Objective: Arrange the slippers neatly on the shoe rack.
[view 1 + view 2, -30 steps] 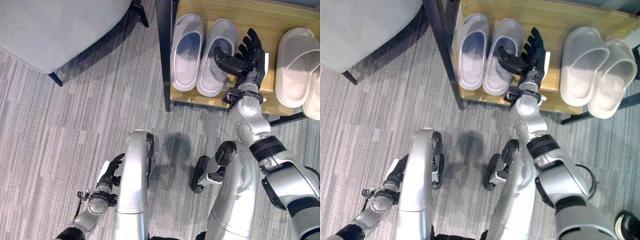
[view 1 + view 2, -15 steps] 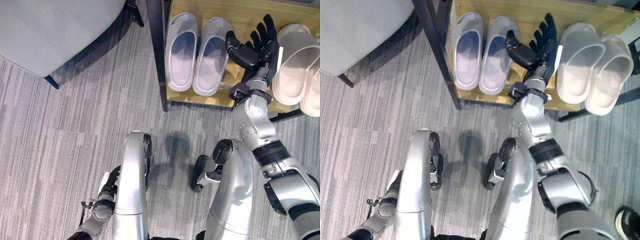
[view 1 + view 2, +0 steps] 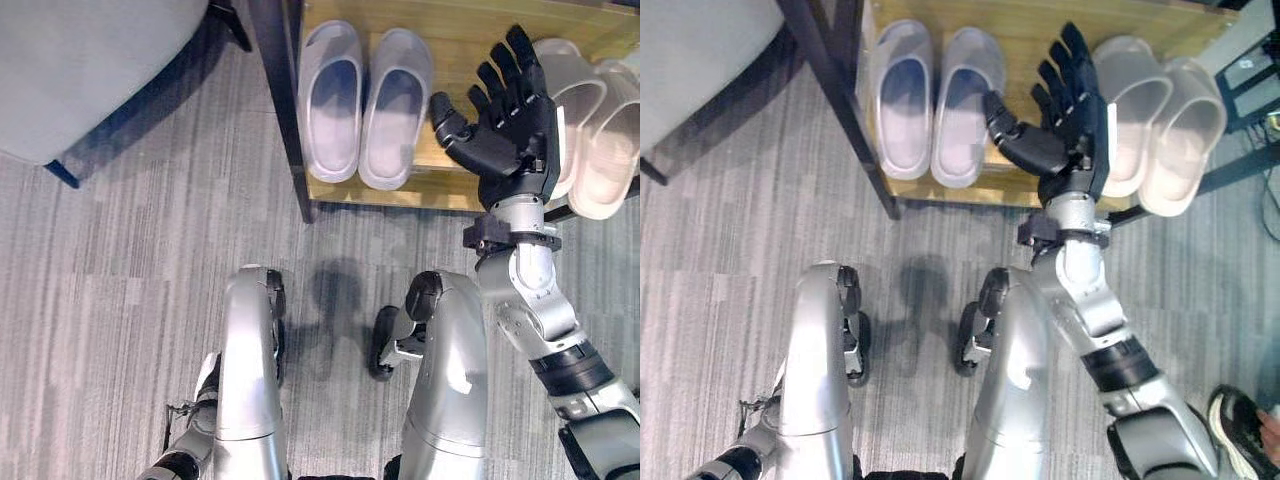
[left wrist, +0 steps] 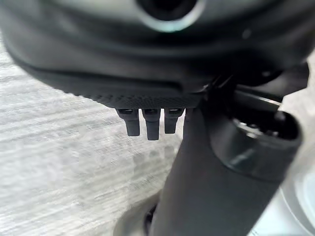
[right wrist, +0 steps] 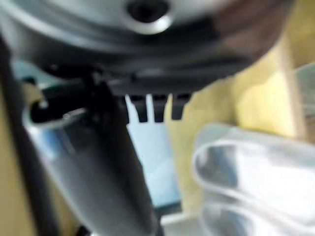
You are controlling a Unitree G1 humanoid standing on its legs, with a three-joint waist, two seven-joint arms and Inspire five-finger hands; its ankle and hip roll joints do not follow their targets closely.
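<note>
A grey striped carpet floor (image 3: 120, 290) spreads under everything. At its far left stands a pale grey upholstered chair on dark legs (image 3: 80, 70). Beside that is the wooden shoe rack with a black metal frame (image 3: 460, 40), its shelf running left to right across the far side of the scene.

Two pairs of slippers lie on that shelf. The pale lilac-grey pair of slide slippers (image 3: 365, 100) sits at the shelf's left end, close to the black post, the two touching side by side. Their long axes run near to far, with the heels at the shelf's near edge. The cream-white pair of slide slippers (image 3: 590, 130) sits toward the right end, also side by side and lying near to far, tilted slightly so the far ends lean right.

The right hand (image 3: 508, 125) is raised above the gap between the two pairs, fingers (image 3: 520, 60) spread straight and thumb out, holding nothing; it overlaps the cream pair's left slipper.

The left hand (image 3: 207, 385) hangs low by the floor, and I cannot tell how its fingers sit.
</note>
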